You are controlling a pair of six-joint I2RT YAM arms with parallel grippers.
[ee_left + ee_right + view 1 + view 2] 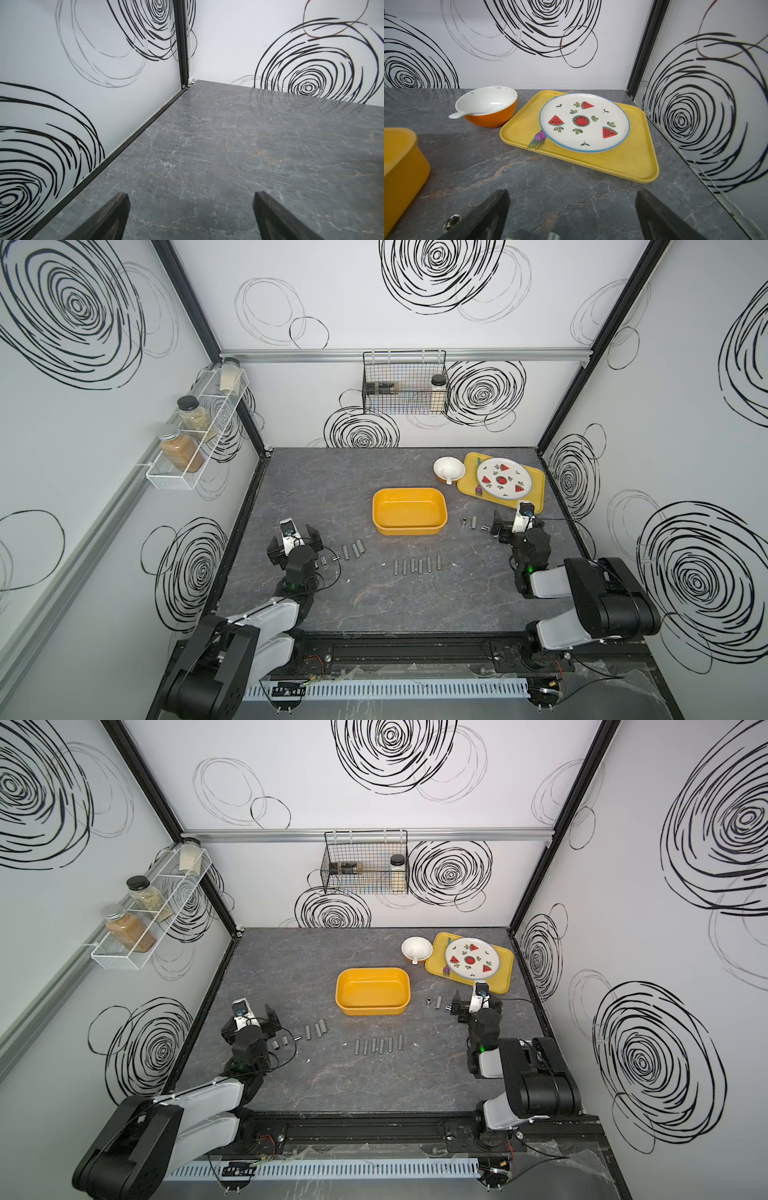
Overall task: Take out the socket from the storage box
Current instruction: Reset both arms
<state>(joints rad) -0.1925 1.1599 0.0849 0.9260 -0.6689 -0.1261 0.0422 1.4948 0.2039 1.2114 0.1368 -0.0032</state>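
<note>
Storage box [409,530] with plain yellow-orange walls, sockets [420,566] nearby

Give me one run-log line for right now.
storage box: no socket visible inside | sockets: lying on table, outside it | left gripper: open, empty | right gripper: open, empty

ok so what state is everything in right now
box: upright, open top, looks empty
sockets: out on the table, in loose rows
left gripper: open, holding nothing
right gripper: open, holding nothing
bowl: upright, spoon resting in it
plate: on the tray, bare
fork: on the tray, handle under the plate
shelf jars: lids on
</note>
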